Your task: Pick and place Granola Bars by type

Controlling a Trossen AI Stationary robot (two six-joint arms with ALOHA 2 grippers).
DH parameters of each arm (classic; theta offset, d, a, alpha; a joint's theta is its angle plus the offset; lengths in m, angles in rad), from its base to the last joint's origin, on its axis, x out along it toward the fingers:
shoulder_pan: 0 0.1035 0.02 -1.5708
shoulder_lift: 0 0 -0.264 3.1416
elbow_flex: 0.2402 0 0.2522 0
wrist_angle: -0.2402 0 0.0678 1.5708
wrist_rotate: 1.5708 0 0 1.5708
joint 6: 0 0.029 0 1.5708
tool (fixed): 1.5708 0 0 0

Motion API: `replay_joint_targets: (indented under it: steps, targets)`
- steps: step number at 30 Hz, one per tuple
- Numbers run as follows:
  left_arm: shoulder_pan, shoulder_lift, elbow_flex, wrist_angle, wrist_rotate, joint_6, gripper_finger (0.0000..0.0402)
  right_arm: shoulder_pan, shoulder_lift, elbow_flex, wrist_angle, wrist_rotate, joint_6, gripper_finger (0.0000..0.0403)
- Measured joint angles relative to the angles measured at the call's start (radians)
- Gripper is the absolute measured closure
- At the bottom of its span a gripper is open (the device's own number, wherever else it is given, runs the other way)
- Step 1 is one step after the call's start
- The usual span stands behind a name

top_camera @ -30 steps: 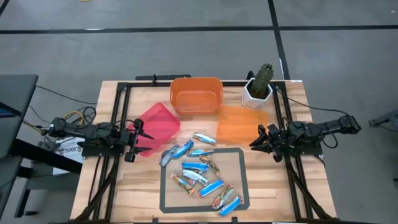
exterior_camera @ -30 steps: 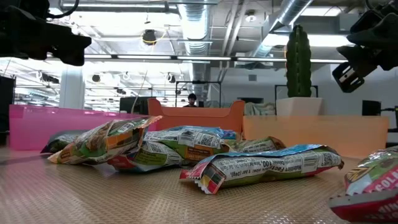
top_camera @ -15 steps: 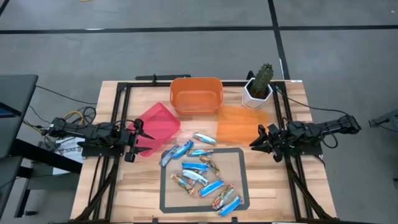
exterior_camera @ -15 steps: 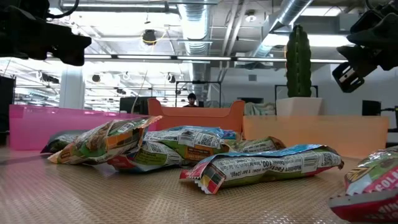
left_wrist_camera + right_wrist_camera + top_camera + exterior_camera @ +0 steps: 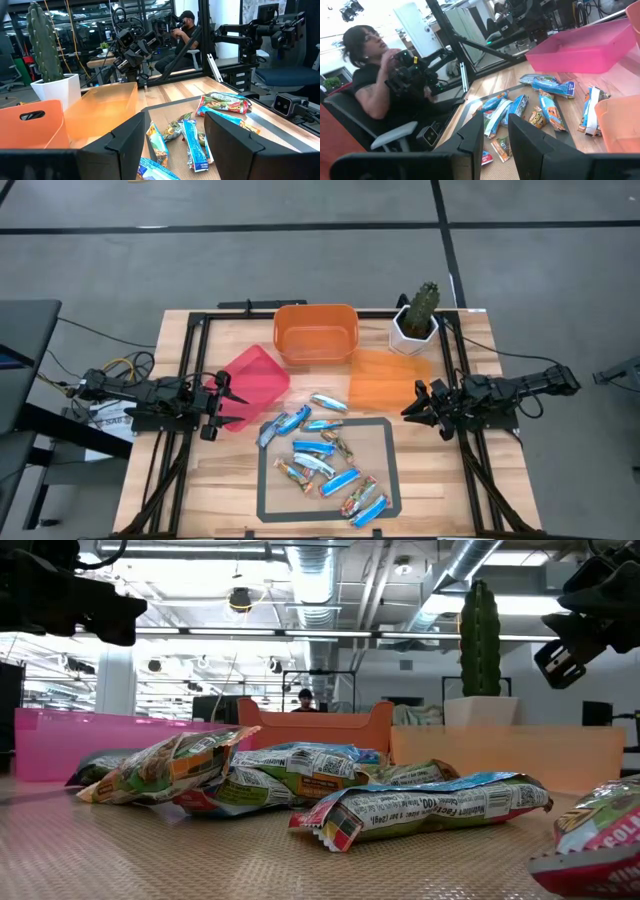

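Several granola bars (image 5: 322, 456) lie loose on the table's middle, mostly inside a taped rectangle. Some wrappers are blue and white, some silvery, some multicoloured. They also show in the low view as a pile (image 5: 300, 780). My left gripper (image 5: 222, 398) waits open at the table's left side, beside the pink bin, its fingers pointing toward the bars (image 5: 195, 142). My right gripper (image 5: 412, 406) waits open at the table's right side, beside the pale orange bin, facing the bars (image 5: 540, 102). Neither touches anything.
A pink bin (image 5: 255, 375) stands left of the bars. An orange bin (image 5: 316, 332) is at the far middle and a pale orange bin (image 5: 388, 378) to the right. A potted cactus (image 5: 418, 315) stands at the far right. A seated person (image 5: 375, 95) shows beyond the table.
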Motion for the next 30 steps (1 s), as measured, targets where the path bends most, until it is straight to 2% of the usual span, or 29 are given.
replay_joint_targets:
  steps: [18,22,26,30]
  targets:
    - [0.000,0.000,0.000,0.001,0.000,0.000,0.0203,0.000,0.000,0.000,0.000,0.000,0.000,0.0321]
    - [0.000,0.000,0.000,0.000,0.016,-0.081,0.0203,0.000,0.000,0.000,0.000,0.000,0.000,0.0321]
    - [-0.001,0.000,0.000,0.003,-0.017,-0.152,0.0203,0.000,0.000,0.000,0.000,0.000,0.000,0.0321]
    - [-0.001,0.000,0.000,0.005,-0.022,-0.150,0.0203,0.000,0.000,0.000,0.000,0.000,0.000,0.0321]
